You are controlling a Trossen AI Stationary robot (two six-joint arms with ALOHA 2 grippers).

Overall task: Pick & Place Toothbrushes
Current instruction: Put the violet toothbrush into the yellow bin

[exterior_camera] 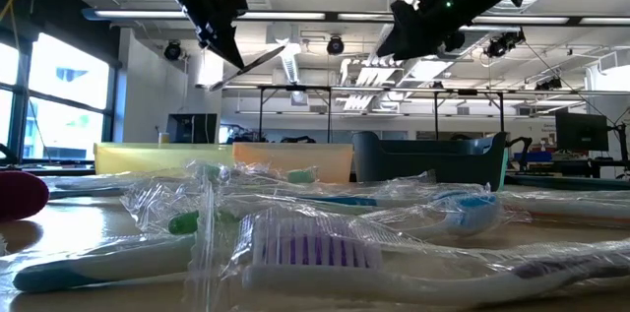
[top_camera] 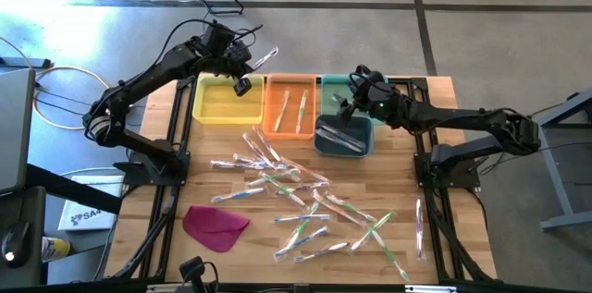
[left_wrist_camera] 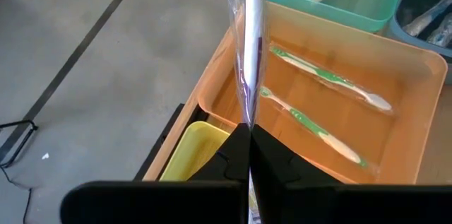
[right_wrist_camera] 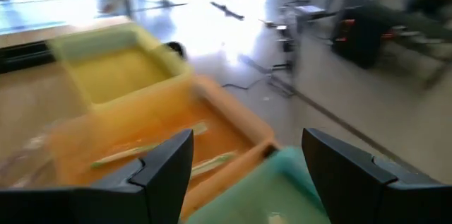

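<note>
Left wrist view: my left gripper [left_wrist_camera: 248, 146] is pinched fully closed on one wrapped toothbrush [left_wrist_camera: 248, 33], which projects forward from my fingertips above the near wall of the orange bin [left_wrist_camera: 417, 146]. Two green-handled brushes [left_wrist_camera: 321, 104] already lie in that bin; the yellow bin [top_camera: 222, 103] sits just beside it under my wrist, the green bin [top_camera: 335, 90] on its far side. High view: my right gripper [top_camera: 356, 103], fingers spread wide and holding nothing, hovers over the green bin, well apart from the left. The remaining toothbrushes [top_camera: 296, 201] lie scattered across the table [top_camera: 139, 238], near a magenta cloth [top_camera: 215, 224]. Hazards, as I judge them: the glossy wrapper may slip between my fingers; released here, the brush may straddle the bin wall or fall outside.
</note>
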